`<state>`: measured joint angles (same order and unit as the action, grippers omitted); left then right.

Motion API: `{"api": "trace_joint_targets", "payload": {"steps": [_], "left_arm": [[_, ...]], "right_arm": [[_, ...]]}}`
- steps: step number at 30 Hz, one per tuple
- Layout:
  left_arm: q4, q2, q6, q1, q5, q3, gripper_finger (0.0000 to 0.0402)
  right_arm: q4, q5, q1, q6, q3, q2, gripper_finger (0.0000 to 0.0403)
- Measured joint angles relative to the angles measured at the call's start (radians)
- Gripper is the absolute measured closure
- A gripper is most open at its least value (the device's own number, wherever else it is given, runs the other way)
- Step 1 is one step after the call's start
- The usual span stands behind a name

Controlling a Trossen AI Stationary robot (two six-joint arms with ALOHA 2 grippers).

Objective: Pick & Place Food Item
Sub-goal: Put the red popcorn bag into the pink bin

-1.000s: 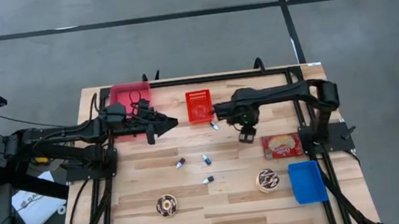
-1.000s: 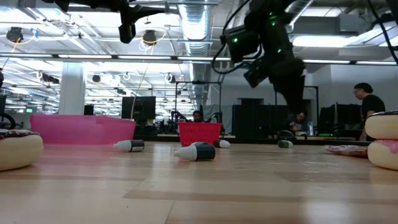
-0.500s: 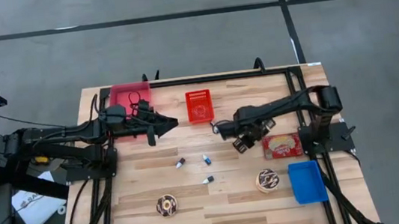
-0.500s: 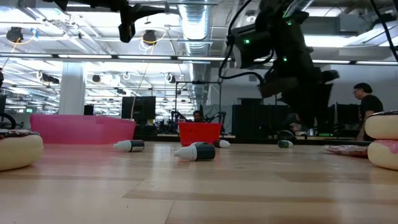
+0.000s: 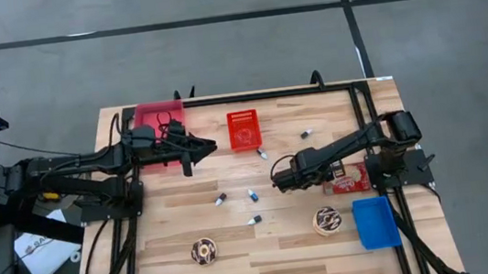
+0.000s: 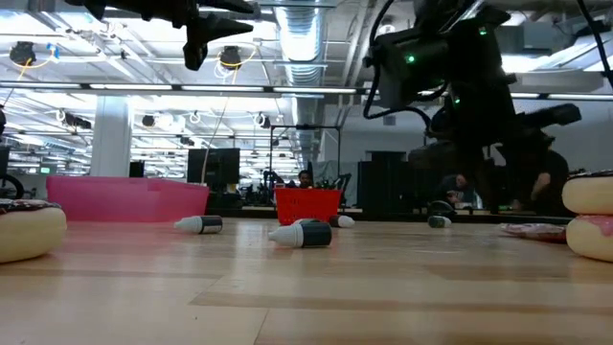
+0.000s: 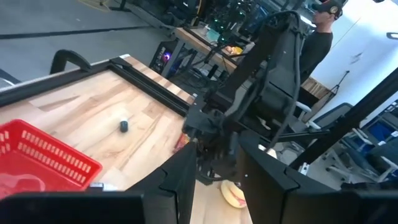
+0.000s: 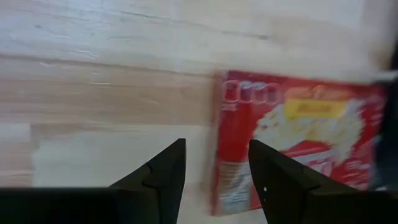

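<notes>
Flat red printed snack packet lay on the wooden table near its right edge, just beside the right claw, whose fingers stood apart and empty. A second earlier that claw hung by the red mesh basket; it had since swung toward the packet. Right wrist view showed the packet's print up close. Left claw hovered near the pink bin, part open, empty.
</notes>
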<state>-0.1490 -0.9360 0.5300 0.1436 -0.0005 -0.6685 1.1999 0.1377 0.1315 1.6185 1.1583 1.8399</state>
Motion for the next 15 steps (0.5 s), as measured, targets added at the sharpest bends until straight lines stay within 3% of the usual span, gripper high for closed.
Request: {"api": "trace_joint_targets", "payload": {"steps": [15], "left_arm": [[-0.008,0.000,-0.003,0.049,0.033,0.000,0.0290]], "right_arm": [[0.082,-0.015,0.023,0.035,0.003,0.172,0.0240]]}}
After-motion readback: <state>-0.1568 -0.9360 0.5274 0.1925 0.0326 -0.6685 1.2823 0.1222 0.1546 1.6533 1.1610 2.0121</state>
